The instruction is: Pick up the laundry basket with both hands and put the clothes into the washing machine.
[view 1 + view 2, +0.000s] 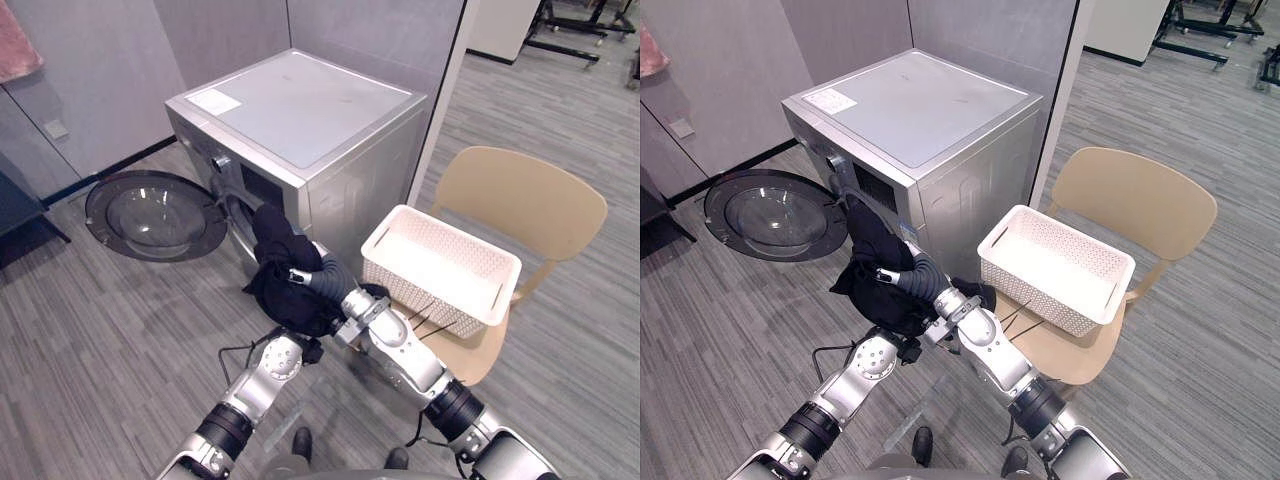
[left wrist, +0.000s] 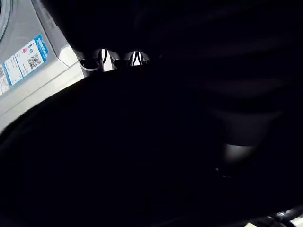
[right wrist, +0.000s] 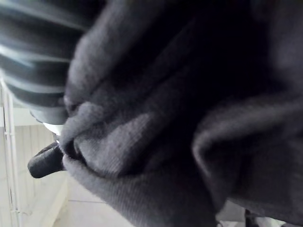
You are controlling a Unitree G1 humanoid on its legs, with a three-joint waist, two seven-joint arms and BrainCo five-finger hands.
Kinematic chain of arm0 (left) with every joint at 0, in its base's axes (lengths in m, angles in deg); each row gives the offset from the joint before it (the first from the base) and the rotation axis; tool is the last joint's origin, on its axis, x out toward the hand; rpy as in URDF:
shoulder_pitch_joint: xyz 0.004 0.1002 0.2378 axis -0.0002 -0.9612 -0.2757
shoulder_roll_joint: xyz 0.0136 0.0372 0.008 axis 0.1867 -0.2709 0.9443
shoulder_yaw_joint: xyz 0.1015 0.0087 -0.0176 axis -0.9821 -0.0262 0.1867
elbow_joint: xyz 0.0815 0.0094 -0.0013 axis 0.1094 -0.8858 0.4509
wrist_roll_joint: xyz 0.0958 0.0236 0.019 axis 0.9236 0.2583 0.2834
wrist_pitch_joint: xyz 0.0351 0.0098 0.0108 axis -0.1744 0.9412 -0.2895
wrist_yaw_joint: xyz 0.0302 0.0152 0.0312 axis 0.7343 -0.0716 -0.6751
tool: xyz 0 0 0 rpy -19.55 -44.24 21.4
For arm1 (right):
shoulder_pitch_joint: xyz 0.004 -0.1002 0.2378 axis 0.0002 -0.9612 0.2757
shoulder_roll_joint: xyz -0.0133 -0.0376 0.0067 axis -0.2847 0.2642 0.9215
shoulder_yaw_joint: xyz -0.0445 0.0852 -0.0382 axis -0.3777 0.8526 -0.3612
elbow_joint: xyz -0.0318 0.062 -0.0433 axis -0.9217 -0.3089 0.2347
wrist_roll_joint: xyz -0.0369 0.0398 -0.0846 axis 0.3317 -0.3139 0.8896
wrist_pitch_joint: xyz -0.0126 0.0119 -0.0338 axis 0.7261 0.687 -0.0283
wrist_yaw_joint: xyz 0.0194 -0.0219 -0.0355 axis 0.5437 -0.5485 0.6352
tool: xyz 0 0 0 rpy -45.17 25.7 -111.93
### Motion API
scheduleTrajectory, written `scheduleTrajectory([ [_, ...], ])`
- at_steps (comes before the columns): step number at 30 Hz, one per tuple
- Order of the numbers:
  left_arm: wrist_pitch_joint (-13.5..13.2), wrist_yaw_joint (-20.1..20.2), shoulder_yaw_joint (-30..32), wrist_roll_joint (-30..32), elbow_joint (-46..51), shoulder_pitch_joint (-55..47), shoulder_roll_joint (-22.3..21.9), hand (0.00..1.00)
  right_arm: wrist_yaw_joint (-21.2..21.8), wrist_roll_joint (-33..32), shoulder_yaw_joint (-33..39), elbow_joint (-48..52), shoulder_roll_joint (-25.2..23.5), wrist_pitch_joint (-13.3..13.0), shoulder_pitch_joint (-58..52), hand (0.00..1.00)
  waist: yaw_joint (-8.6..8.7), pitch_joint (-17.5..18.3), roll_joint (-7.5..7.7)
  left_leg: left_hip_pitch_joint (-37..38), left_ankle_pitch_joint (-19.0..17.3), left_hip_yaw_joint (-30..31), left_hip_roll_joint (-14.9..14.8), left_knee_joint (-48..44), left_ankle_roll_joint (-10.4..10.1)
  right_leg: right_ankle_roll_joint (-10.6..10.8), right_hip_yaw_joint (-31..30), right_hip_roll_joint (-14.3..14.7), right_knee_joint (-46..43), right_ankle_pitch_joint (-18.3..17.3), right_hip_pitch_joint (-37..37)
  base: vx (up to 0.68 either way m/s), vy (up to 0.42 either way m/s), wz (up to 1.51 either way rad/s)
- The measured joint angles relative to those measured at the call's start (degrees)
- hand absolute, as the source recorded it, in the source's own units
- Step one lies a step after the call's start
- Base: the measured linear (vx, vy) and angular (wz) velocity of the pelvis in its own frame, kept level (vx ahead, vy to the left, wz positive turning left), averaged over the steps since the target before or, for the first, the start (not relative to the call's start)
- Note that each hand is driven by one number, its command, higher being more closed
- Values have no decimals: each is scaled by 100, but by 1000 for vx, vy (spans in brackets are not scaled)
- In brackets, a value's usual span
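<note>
Black clothes at washing machine mouth, between left robot hand and right robot hand, grip of each hidden, cannot tell; white laundry basket on chair.

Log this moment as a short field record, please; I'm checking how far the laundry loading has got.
washer: silver washing machine, round door swung open
clothes: dark bundle held at the drum opening, mostly outside
left hand: under the bundle
right hand: against the bundle's upper side
basket: white laundry basket, empty, on the tan chair
</note>
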State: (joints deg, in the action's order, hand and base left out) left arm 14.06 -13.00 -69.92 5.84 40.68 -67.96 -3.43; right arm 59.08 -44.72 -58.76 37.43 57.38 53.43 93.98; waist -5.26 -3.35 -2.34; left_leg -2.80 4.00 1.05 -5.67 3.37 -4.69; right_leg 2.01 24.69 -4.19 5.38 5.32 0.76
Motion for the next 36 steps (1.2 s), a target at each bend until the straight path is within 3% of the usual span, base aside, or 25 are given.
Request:
scheduleTrajectory([
  [6,-7,-8,320,-350,22,-143,-135,100,-64,615,300,70,2,-6,-69,0,18,6,0,24,43,-37,-132,52,-78,-36,-67,137,24,6,-20,-8,-28,-6],
  [14,-33,-131,1714,-938,696,-1184,-260,100,-722,2373,2228,747,470,-49,-1382,0,123,7,-2,101,30,-186,-154,73,-94,-59,-211,210,23,-49,-31,34,2,-9],
  [20,-43,-117,2248,-1096,755,-1750,-271,100,-891,2776,3033,684,699,-48,-2417,0,137,13,-11,162,12,-267,-150,128,-110,-55,-278,221,23,-56,-34,52,10,-7],
  [26,-43,-84,2597,-1389,206,-2162,-291,100,-711,2820,3242,-1149,692,31,-2730,0,137,8,-15,132,13,-196,-130,162,-109,-14,-183,214,25,-105,-31,20,10,9],
  [30,8,88,2627,-1633,-580,-2127,-370,100,-644,2822,3257,-2447,670,129,-2718,0,156,-17,-19,-424,19,330,-37,-69,-109,-14,465,115,-38,-252,-112,-29,6,77],
  [31,29,130,2625,-1684,-681,-2147,-425,100,-664,2838,3280,-2758,639,142,-2696,0,136,-55,-45,-564,21,415,-20,-82,-49,25,736,77,-107,-332,-113,-15,4,131],
  [34,153,134,2628,-1805,-935,-2197,-514,100,-790,2889,3339,-3361,489,284,-2616,0,131,-154,-6,-768,-405,-676,-31,-196,910,189,1468,-335,-530,-631,-105,83,66,142],
  [35,165,132,2624,-1814,-1014,-2196,-596,100,-856,2924,3356,-3629,487,322,-2500,0,138,-199,33,-845,-512,-1408,-81,-281,1069,234,1806,-563,-719,-695,-100,180,141,146],
  [36,169,133,2619,-1814,-1071,-2186,-643,100,-894,2923,3367,-3753,486,350,-2424,0,139,-204,-31,-871,-499,-1833,-170,-385,1055,290,1981,-656,-845,-744,-84,240,188,132],
])
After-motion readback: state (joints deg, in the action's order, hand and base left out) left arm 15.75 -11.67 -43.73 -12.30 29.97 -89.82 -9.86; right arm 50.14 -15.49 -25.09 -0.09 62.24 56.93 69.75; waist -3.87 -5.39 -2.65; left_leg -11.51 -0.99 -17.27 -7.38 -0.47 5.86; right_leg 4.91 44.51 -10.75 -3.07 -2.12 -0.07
